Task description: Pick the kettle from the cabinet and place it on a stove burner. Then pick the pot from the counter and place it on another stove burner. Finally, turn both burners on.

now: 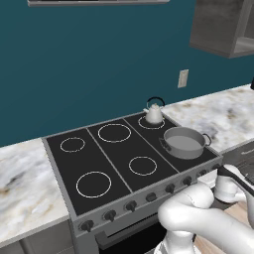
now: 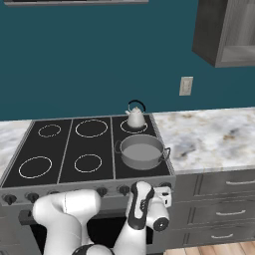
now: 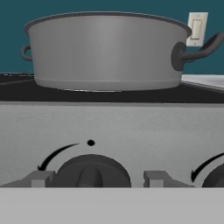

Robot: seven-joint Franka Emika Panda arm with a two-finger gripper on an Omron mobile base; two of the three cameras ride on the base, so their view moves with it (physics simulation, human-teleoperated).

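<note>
The pot (image 1: 184, 143) fills the front right ring of the cooktop (image 1: 79, 163), with the kettle (image 1: 154, 113) just behind it on the rear right ring. The four rings to their left stand bare, giving open passage. The pincer (image 3: 94, 178) straddles a knob (image 3: 89, 173) on the front panel below the pot.

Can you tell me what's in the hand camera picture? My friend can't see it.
The gripper is low at the stove's front panel, one finger on each side of a dark round knob. Above it, the grey pot sits on the black cooktop, with a teal wall and a white wall switch behind.
</note>
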